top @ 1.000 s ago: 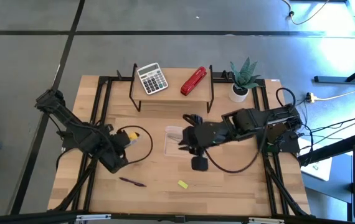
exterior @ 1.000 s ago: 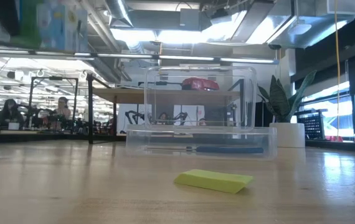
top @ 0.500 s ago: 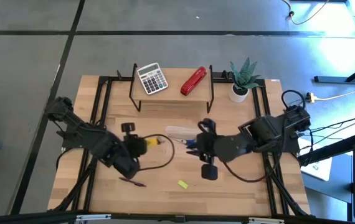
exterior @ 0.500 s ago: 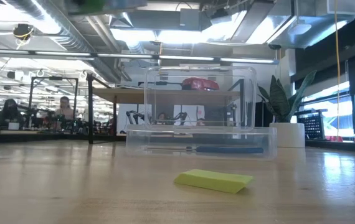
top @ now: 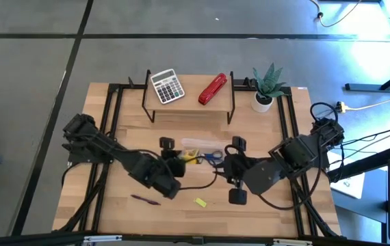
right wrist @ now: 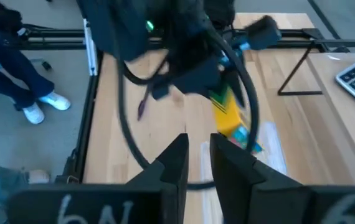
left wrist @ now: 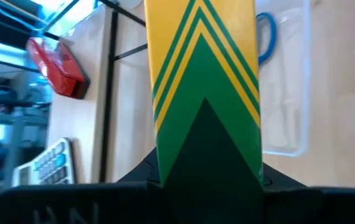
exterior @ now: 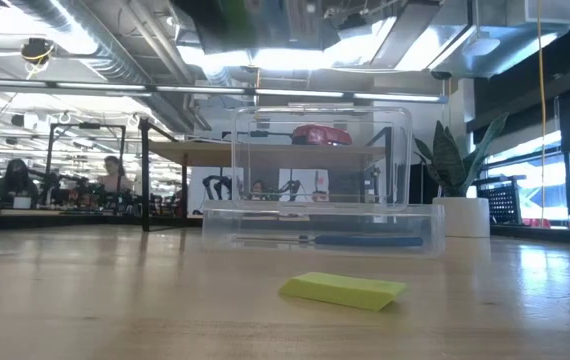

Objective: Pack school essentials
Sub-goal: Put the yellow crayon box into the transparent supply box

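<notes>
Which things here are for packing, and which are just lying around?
For packing: yellow-green box in the left gripper, scissors in the clear case, pen, yellow block.
Lying about: calculator, stapler, plant.

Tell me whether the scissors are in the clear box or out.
In. Their blue handles lie inside the clear box, and the low view shows them within its walls.

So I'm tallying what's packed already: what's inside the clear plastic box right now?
The clear box holds the blue-handled scissors, their handle visible in the left wrist view. The yellow-green box in the left gripper hangs above and covers part of the interior, so anything beneath is hidden.
</notes>
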